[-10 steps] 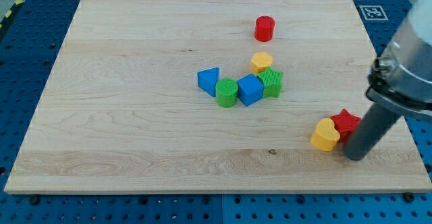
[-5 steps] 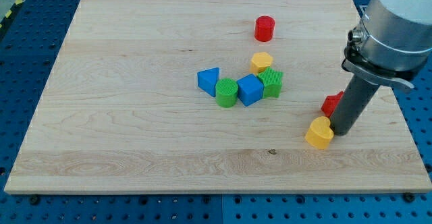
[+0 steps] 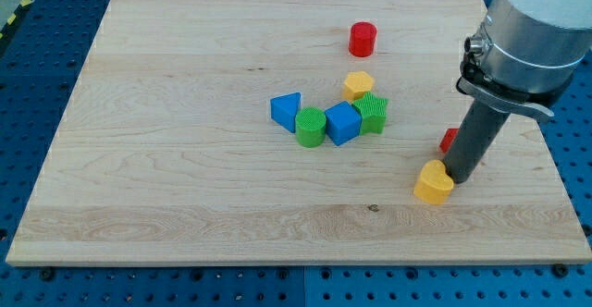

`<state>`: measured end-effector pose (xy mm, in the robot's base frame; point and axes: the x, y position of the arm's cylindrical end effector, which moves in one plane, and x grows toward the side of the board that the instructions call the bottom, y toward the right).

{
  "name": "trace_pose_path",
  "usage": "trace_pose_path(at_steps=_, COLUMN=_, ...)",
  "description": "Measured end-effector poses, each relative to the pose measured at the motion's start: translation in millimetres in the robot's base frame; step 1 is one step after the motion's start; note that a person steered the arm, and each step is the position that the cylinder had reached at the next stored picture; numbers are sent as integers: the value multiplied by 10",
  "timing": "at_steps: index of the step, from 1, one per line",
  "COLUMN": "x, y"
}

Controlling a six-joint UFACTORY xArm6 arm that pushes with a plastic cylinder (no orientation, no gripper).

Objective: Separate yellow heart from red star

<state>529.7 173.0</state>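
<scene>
The yellow heart [image 3: 433, 183] lies on the wooden board [image 3: 185, 159] at the view's lower right. The red star [image 3: 449, 141] is just above and to the right of it, mostly hidden behind the dark rod; only its left edge shows. My tip [image 3: 460, 177] rests on the board between the two blocks, touching the heart's right side and just below the star.
A cluster sits at the board's middle: blue triangle [image 3: 287, 110], green cylinder [image 3: 311, 128], blue cube [image 3: 342, 123], green star [image 3: 371, 113] and yellow hexagon [image 3: 358, 85]. A red cylinder [image 3: 363, 39] stands near the top. The board's right edge is close to the rod.
The tip has moved up and to the left, from the star's lower right to between the two blocks. The heart slid slightly left. The star was pushed up and is now mostly hidden.
</scene>
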Motion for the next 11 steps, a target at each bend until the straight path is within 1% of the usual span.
trace_pose_path(at_steps=2, x=-39, y=-3)
trace_pose_path(at_steps=6, x=119, y=-35)
trace_pose_path(at_steps=7, x=116, y=-216)
trace_pose_path(at_steps=10, x=159, y=-248)
trace_pose_path(at_steps=11, x=251, y=-222)
